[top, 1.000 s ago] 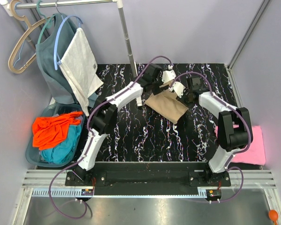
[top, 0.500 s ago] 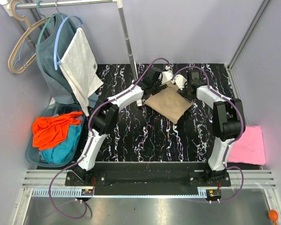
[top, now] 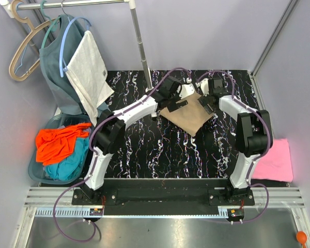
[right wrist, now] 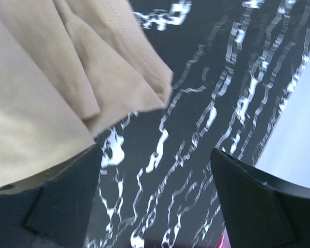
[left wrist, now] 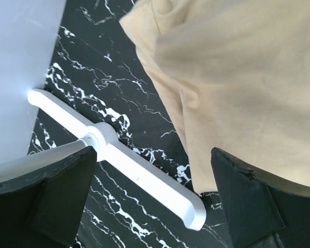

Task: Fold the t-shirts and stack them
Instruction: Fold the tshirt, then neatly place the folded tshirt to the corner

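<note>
Tan t-shirt (top: 188, 116), seemingly unheld, under gaping left gripper (left wrist: 152, 181) and right gripper (right wrist: 155, 178)

The tan t-shirt (top: 187, 114) lay folded into a flat, skewed rectangle on the far middle of the desk (top: 144, 150), its layered edges showing at one corner. The pink t-shirt (top: 275, 159) lay folded flat at the near right corner of the desk. At the left, the orange t-shirt (top: 57, 142) sat crumpled atop the bunched teal t-shirt (top: 67, 164) in a basket (top: 33, 173).
</note>
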